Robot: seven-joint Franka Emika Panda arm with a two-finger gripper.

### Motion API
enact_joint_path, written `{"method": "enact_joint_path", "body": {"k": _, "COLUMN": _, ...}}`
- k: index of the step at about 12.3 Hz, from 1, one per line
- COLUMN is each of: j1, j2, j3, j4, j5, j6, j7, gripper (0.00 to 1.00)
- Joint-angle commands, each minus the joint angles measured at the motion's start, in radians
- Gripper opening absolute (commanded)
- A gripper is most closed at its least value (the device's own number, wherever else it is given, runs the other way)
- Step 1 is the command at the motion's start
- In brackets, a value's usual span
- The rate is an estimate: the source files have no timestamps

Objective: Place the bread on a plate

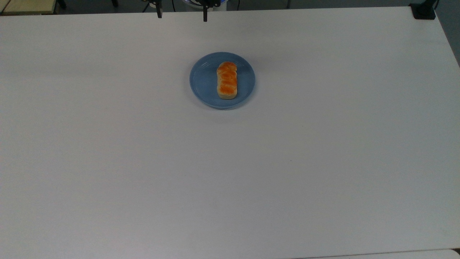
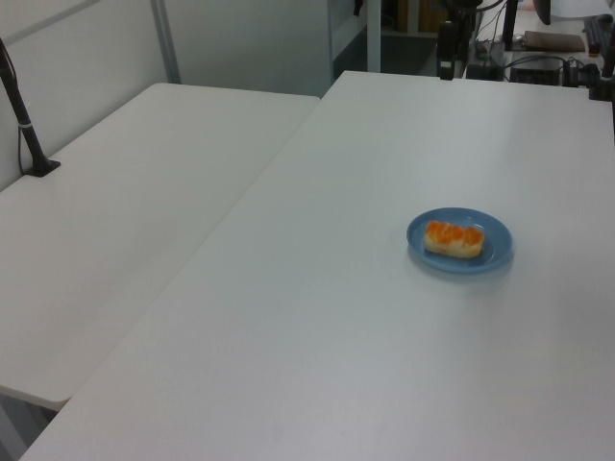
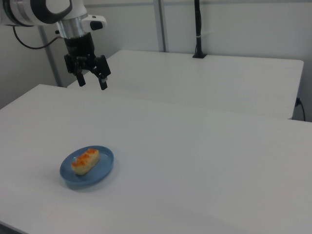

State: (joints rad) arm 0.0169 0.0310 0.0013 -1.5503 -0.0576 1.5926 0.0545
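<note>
The bread (image 1: 227, 80), an oblong orange-brown loaf with pale sides, lies on the round light-blue plate (image 1: 203, 81), slightly to the top view's right of the plate's middle. The same loaf (image 2: 454, 238) on the plate (image 2: 490, 252) appears in the left view, and again in the right view as bread (image 3: 85, 161) on the plate (image 3: 102, 168). My gripper (image 3: 92, 83) hangs open and empty, high above the table and well apart from the plate. Its fingertips (image 1: 205, 18) poke in at the top view's upper edge.
The white table (image 1: 230, 180) spreads wide around the plate. A second white table (image 2: 125, 211) adjoins it on the left view's left. A black post (image 3: 198, 29) stands on the far table in the right view. Cables and equipment (image 2: 538, 67) sit beyond the table's far edge.
</note>
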Motion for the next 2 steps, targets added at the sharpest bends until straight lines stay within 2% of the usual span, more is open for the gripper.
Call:
{"method": "enact_joint_path", "body": {"k": 1, "j1": 0.000, "j2": 0.003, "j3": -0.003, "j4": 0.022, "j5": -0.025, "j6": -0.049, "j7": -0.038, "gripper": 1.00}}
{"method": "enact_joint_path", "body": {"k": 2, "j1": 0.000, "j2": 0.000, "j3": -0.003, "j4": 0.022, "j5": -0.025, "j6": -0.058, "j7": -0.038, "gripper": 1.00}}
